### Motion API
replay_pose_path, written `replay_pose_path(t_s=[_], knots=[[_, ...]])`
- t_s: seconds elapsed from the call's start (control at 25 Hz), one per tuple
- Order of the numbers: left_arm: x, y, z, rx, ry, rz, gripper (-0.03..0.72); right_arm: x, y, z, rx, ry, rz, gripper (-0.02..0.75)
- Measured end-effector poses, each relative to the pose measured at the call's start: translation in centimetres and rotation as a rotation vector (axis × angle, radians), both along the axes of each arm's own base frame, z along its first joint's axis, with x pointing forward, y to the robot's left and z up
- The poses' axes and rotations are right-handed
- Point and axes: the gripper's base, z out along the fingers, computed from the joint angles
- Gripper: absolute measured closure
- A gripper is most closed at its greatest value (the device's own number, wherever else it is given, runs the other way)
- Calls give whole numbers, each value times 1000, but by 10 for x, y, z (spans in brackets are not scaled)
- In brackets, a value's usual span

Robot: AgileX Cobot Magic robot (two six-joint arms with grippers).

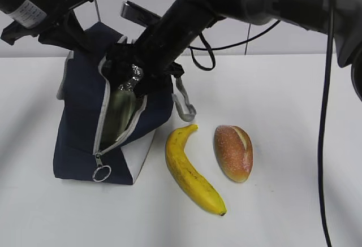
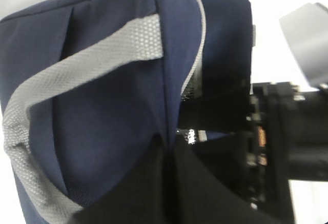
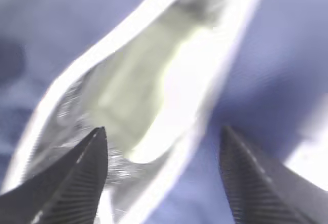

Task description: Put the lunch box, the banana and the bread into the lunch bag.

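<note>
Now at left of frame: lunch bag [image 1: 85, 128] unzipped, lunch box [image 1: 121, 111] inside. Left gripper [image 2: 171, 147] clenched on bag's top fabric; right gripper [image 3: 164, 178] spread, empty, above opening. Lower centre: banana [image 1: 192, 170] beside bread [image 1: 233, 152] on table [image 1: 283, 100].

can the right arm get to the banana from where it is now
Probably yes. The right gripper is open and empty above the lunch bag mouth, and the banana lies bare on the table just right of the bag, with only the bread beside it, not touching.
</note>
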Motion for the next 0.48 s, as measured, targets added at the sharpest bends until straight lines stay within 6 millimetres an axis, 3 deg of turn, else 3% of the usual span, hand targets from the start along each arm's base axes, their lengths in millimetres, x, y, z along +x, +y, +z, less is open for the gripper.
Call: replay_pose_path(t_s=[0.2,0.48], knots=[[0,0,0,0,0,0,691,3,-10,34,-145,-124,84,236],[0,0,0,1,0,0,691,5,-30,70,-221,-236,40,236]])
